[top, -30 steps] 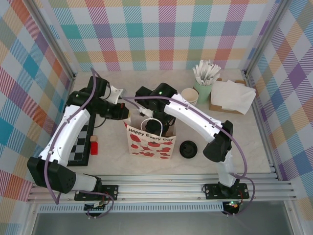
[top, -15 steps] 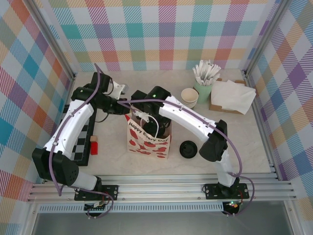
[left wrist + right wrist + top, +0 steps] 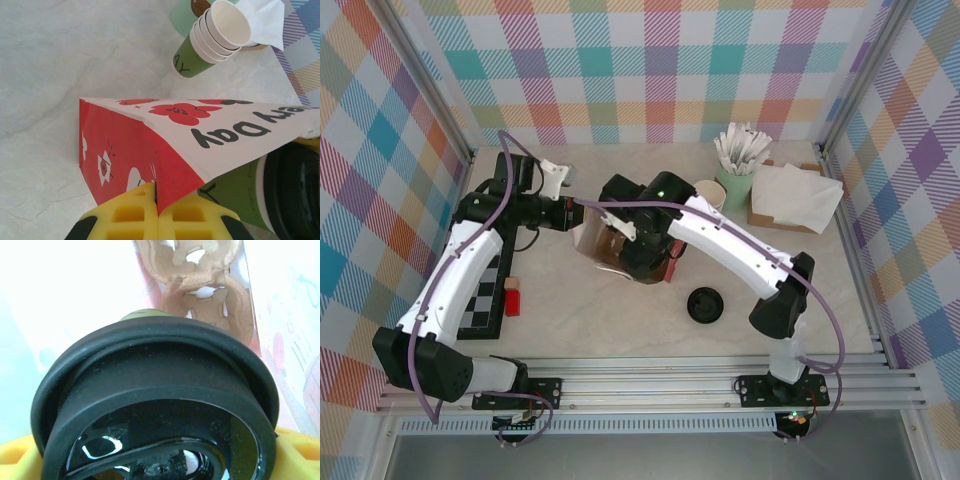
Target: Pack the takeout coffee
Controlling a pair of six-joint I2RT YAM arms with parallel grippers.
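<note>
Left claw [image 3: 157, 215]: jaws closed tight, pinching the paper edge of the bag [image 3: 220, 130] where the red side panel meets the white printed face. It is holding the bag roughly upright, with the mouth facing up (whether the base is resting on the worktop [image 3: 50, 60] or lifted just off it, I cannot tell).

Right claw [image 3: 157, 455]: jaws standing wide, yellow pads [image 3: 17, 460] showing on either side just below the black lid, so it is gripping the coffee [image 3: 155, 390]. In the wrist view the lid is facing the camera, with bag paper and a brown cup carrier right behind it. The cup is going in lid-last.

Where the coffee is: at the bag's mouth. The left wrist view is showing the green cup wall and lid poking out from under the printed face, so it is partly inside, not yet fully seated.

Further out: cup stack [image 3: 215, 35] is lying well apart beyond the bag, and a loose lid [image 3: 705, 304] is sitting on the worktop near the right arm. Neither is being touched.

Progress, as I judge it: coffee lidded, picked up, bag opened and held. Remaining: push the cup to the bottom, let go, and withdraw. The cup is being held about upright, lid up.
</note>
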